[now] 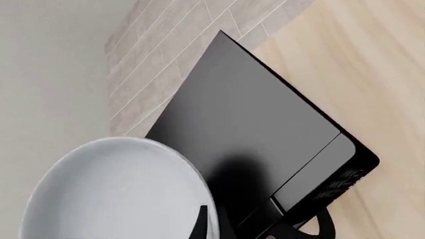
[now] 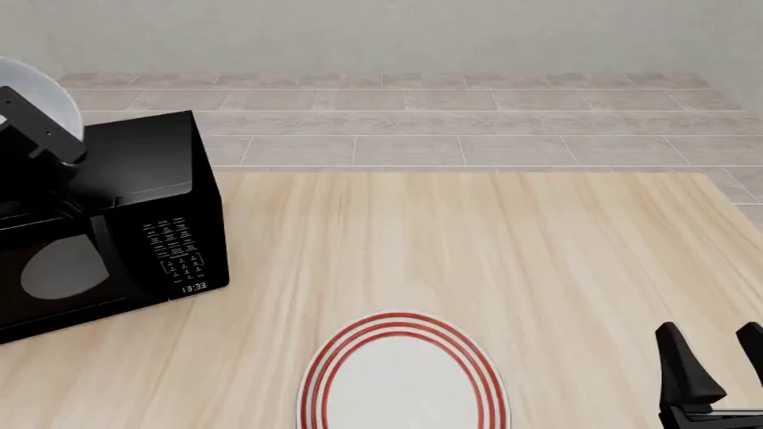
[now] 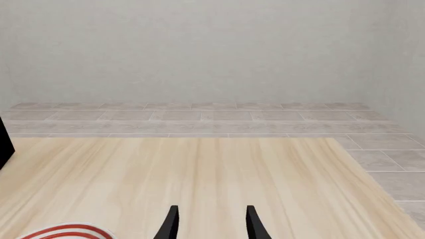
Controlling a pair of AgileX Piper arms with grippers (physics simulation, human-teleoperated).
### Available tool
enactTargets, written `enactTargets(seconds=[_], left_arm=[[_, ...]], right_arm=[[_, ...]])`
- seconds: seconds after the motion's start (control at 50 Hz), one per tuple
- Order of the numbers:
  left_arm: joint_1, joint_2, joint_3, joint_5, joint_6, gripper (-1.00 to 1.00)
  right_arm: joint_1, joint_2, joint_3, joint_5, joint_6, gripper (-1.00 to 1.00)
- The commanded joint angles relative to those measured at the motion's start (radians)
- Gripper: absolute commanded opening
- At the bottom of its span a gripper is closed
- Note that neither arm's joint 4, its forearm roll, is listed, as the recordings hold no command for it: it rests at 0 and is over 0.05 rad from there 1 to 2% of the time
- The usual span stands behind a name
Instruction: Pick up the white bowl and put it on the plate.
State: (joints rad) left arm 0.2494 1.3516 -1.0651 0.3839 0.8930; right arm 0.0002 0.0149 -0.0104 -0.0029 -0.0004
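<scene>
Your left gripper (image 1: 262, 226) pinches the rim of the white bowl (image 1: 113, 191), one finger inside the rim and the other outside, holding it in the air above the black microwave (image 2: 107, 223) at the surface's far left corner. Your right gripper (image 2: 716, 357) hangs with fingers spread near the surface's (image 2: 501, 259) near right edge, holding nothing. You have one bowl, one plate (image 2: 406, 380), one microwave. The plate lies at the near edge's middle. The left wrist view and the front view both show the grip and the microwave's keypad.
</scene>
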Motion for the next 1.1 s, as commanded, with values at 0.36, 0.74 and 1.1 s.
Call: enactTargets(seconds=[0.36,0.74,1.1], left_arm=[[-0.033,-0.164,-0.066,0.173,0.008,-1.0],[-0.25,-0.222,-0.153,0.297,-0.119,-1.0],[-0.475,-0.16,-0.237,0.307,-0.189,-1.0]], right_arm=[[0.0,-0.003,0.002,0.0,0.0,1.0],[0.0,-0.003,0.002,0.0,0.0,1.0],[0.0,-0.003,0.002,0.0,0.0,1.0]])
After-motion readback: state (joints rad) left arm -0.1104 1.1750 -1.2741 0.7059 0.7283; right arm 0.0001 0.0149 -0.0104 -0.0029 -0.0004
